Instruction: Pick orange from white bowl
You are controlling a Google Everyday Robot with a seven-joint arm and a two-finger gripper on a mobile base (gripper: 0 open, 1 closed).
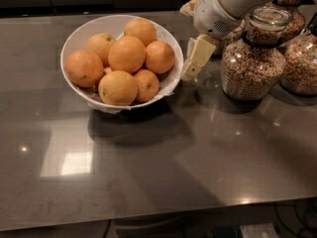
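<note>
The white bowl stands at the back left of the grey counter, with a crinkled white liner at its rim. It holds several oranges. An even deep orange one lies at the right side, nearest the gripper. A bigger one sits on top in the middle, and a paler yellowish one lies at the front. My gripper hangs from the white arm coming in from the upper right. It is just outside the bowl's right rim, at about rim height, and holds nothing.
Glass cereal jars stand right of the gripper: one close behind it, another at the right edge, and more behind them. The grey counter runs to its front edge near the bottom of the view.
</note>
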